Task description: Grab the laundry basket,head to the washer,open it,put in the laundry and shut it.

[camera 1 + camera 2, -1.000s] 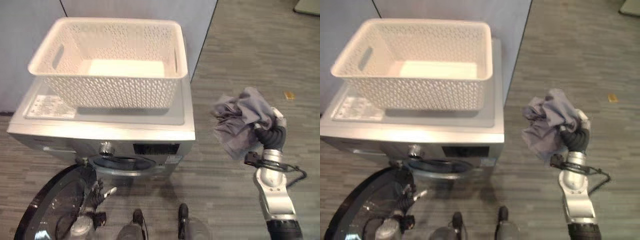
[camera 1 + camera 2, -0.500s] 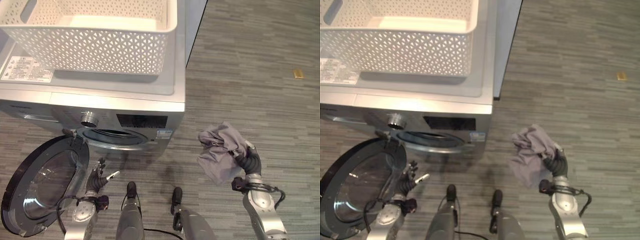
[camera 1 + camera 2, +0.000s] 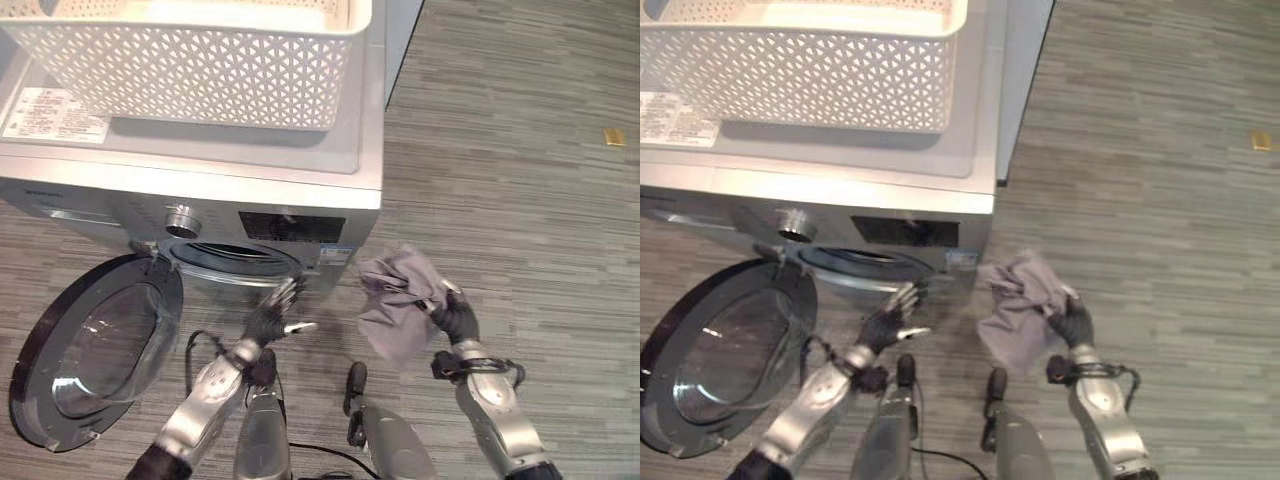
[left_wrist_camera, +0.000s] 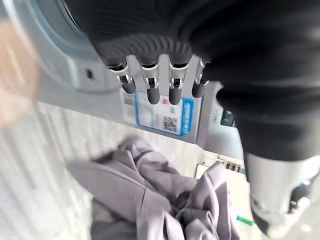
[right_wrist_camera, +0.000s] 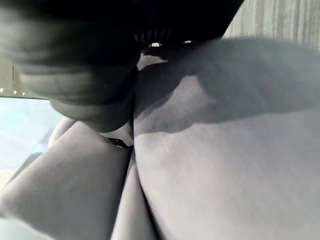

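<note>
A white lattice laundry basket (image 3: 200,60) stands on top of the silver washer (image 3: 250,170). The washer's round door (image 3: 95,345) hangs open to the left, and the dark drum opening (image 3: 232,262) shows. My right hand (image 3: 452,318) is shut on a bunched grey cloth (image 3: 395,300), held low just right of the washer's front. The cloth (image 5: 210,165) presses against that hand in the right wrist view. My left hand (image 3: 272,312) is open, fingers straight, in front of the drum opening's lower rim. The grey cloth (image 4: 150,200) lies past its fingers (image 4: 150,87).
Grey striped floor (image 3: 520,200) stretches to the right of the washer. A small yellow object (image 3: 614,137) lies on it at the far right. A pale wall panel (image 3: 400,40) rises behind the washer.
My left hand has swung from beside the open door across to the drum opening. My right hand has brought the cloth left, closer to the washer's front.
</note>
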